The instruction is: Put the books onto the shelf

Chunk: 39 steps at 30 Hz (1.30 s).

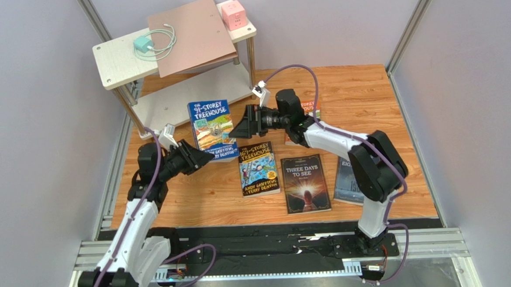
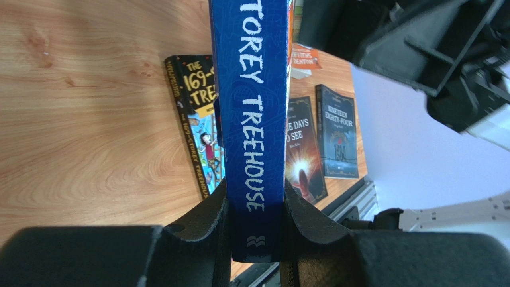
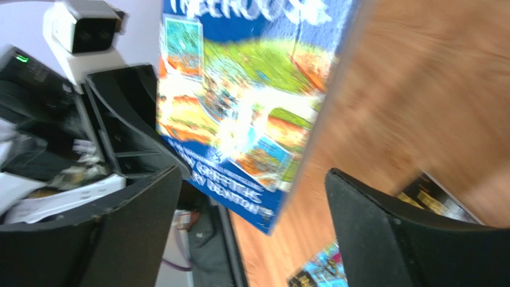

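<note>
**Blue paperback upright in left grip**

The left gripper point(image 1: 206, 158) is clenched on the lower spine of the blue cartoon "Treehouse" paperback point(image 1: 211, 129), which stands upright over the orange wood floor point(image 1: 175, 193), just in front of the whitish two-tier shelf point(image 1: 122, 62). The right gripper point(image 1: 236, 128) is beside the cover, jaws spread wide, grasping nothing

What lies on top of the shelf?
On the shelf: a pinkish-brown board, a mint charger with cable and a pink cube. Whatever lies beneath the board is hidden.
</note>
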Motion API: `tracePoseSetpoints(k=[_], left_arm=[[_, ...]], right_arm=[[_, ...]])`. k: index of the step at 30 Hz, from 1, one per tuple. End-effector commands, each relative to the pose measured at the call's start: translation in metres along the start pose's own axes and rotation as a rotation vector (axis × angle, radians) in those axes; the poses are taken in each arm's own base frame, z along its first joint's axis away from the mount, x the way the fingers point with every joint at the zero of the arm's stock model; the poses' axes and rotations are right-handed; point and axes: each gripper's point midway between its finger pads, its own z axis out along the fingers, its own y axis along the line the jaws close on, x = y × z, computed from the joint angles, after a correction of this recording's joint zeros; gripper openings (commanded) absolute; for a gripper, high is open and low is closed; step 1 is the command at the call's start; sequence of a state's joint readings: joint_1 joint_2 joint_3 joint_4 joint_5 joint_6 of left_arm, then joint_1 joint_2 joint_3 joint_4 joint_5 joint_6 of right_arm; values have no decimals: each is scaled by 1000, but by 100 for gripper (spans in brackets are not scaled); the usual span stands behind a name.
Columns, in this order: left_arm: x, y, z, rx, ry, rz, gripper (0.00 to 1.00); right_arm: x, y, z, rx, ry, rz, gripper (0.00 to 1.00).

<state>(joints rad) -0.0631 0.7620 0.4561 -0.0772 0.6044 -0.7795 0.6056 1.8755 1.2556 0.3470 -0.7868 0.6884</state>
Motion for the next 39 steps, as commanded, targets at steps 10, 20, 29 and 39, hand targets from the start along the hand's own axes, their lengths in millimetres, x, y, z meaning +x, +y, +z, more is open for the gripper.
tracePoseSetpoints(k=[10, 20, 29, 39], left_arm=[[-98, -57, 72, 350, -116, -13, 0], [-150, -62, 139, 595, -100, -151, 0], [-187, -34, 199, 498, -122, -241, 0], [-200, 0, 248, 329, -93, -278, 0]], right_arm=[[16, -3, -117, 455, -169, -185, 100], [43, 19, -165, 493, -230, -209, 100], [52, 17, -175, 524, -210, -222, 100], [58, 8, -171, 539, -165, -230, 100]])
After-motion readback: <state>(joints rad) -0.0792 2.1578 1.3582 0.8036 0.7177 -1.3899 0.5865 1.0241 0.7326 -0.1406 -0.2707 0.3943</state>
